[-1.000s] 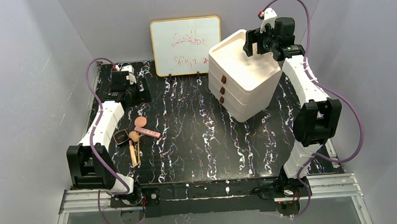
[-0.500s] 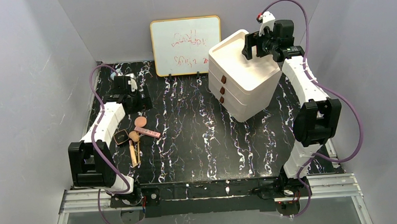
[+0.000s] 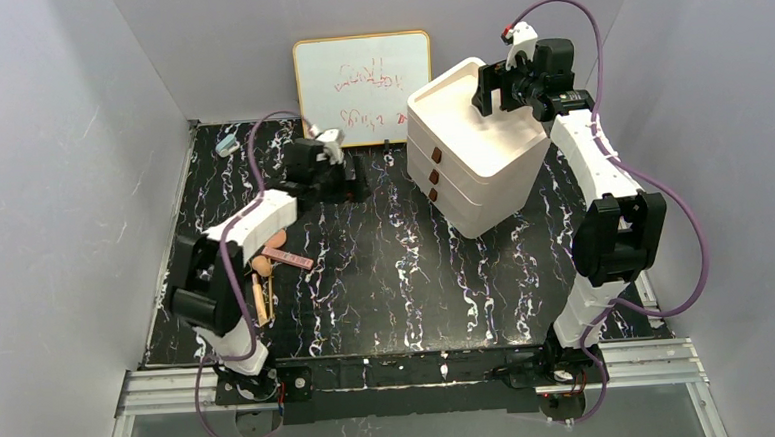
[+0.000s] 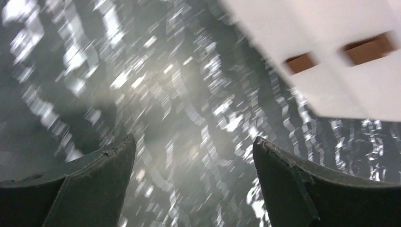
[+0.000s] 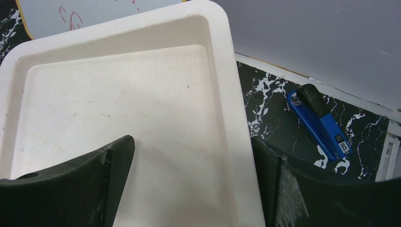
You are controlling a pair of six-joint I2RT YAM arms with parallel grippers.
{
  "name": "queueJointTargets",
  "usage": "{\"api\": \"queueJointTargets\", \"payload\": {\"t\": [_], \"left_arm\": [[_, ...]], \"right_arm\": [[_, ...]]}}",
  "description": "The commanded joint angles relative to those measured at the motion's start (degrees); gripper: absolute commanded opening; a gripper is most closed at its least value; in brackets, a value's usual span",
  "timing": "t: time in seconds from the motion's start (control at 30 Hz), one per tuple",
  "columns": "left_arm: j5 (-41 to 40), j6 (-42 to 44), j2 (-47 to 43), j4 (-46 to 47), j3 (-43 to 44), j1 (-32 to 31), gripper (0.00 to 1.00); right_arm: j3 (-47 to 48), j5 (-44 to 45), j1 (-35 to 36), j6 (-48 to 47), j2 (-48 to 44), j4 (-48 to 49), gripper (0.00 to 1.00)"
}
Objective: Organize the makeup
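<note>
Both my jaws are wide apart and empty, and the pink flat rectangular palette (image 3: 287,257) lies slantwise, back toward my left base, so my left arm's closer.

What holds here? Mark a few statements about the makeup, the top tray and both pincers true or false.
1. The top tray has nothing in it. True.
2. The left pincer is shut. False: it is open, with nothing between its fingers.
3. The pink palette lies in the top tray. False: it lies on the table, beside the puff.
4. The right pincer is open above the top tray. True.
</note>
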Motion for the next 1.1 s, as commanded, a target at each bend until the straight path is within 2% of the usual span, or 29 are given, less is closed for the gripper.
{"api": "queueJointTargets", "payload": {"t": [0.0,0.23,0.33,0.43,0.53,0.8,0.97,1.07], "left_arm": [[3.67,1.77,6.69,16.38,8.43,-6.6,0.91],[6.88,2.58,14.25,28.12,15.72,-11.46,0.88],[7.19,5.79,15.72,31.1,17.55,-13.56,0.79],[8.72,8.21,16.49,34.65,17.82,-15.07,0.77],[11.5,8.2,17.46,38.18,18.21,-15.76,0.74],[14.05,7.08,19.27,40.44,20.27,-16.59,0.56],[14.77,6.85,20.68,40.46,21.75,-16.68,0.35],[14.51,6.82,20.86,40.5,22.03,-16.68,0.0]], "right_arm": [[-0.15,-1.07,-0.12,0.85,-1.9,-0.36,0.99],[-0.58,-0.69,-0.02,0.73,-2.48,-0.84,0.99],[-0.41,-0.88,-0.02,0.81,-2.49,-1.22,0.99],[-0.56,-0.96,-0.02,0.83,-2.49,-1.37,0.99],[-0.59,-0.74,-0.02,0.77,-2.47,-1.58,0.99],[-0.76,-0.68,-0.02,0.5,-2.19,-1.94,0.99],[-0.8,-0.84,-0.02,0.51,-2.08,-1.94,0.99],[-0.83,-0.83,-0.02,0.42,-2.15,-2.11,0.99]]}}
